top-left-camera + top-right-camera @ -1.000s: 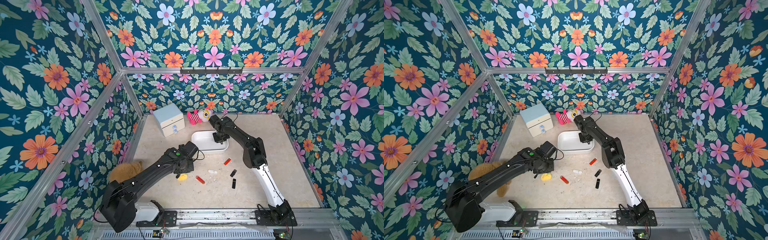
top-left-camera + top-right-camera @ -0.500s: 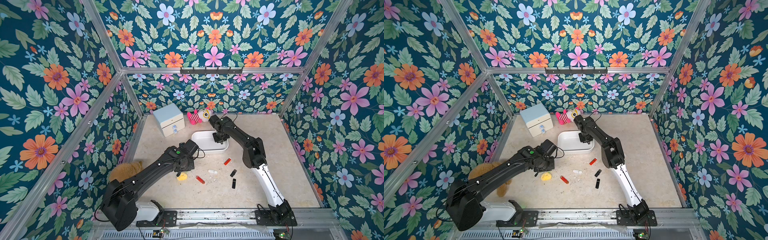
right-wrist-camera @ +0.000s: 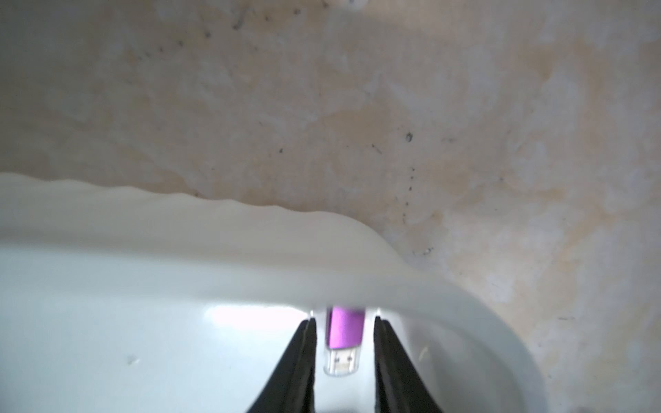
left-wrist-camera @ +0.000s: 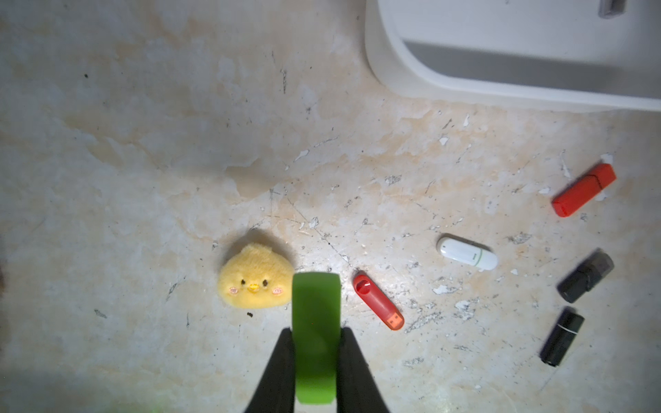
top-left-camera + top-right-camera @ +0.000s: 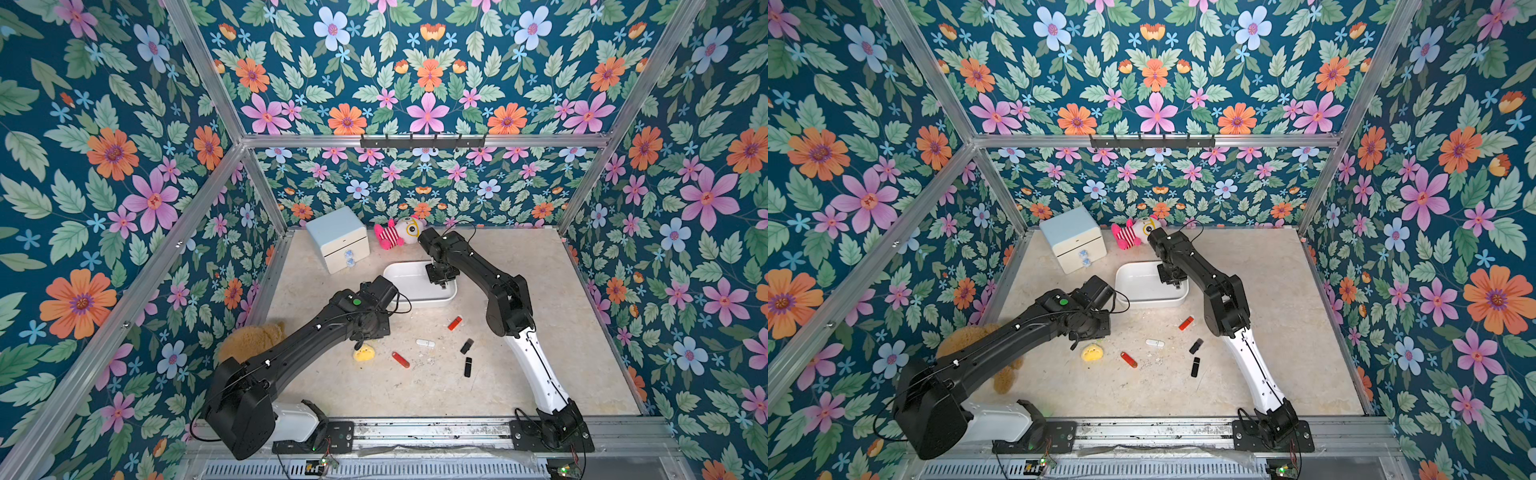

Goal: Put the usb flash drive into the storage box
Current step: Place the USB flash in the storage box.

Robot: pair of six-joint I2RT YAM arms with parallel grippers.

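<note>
R gripper (image 3: 344, 320): jaws parted, a gap seen on each side of the purple usb flash drive (image 3: 345, 330). It is left released btwn the tips, inside the storage box (image 3: 214, 229), close to the box wall nr a rounded corner. L gripper (image 4: 316, 332): clenched on a green drive (image 4: 316, 307), held over the tabletop (image 4: 143, 143) just beside a yellow chick plush (image 4: 254, 279).

- Storage box (image 4: 500, 82): glossy white plastic.
- Tabletop (image 4: 143, 143): matt, scratched, chipped.
- Chick toy (image 4: 255, 277): fuzzy yellow plush.
- Green flash drive (image 4: 316, 321) between my matt black fingers (image 4: 279, 368): smooth plastic.
</note>
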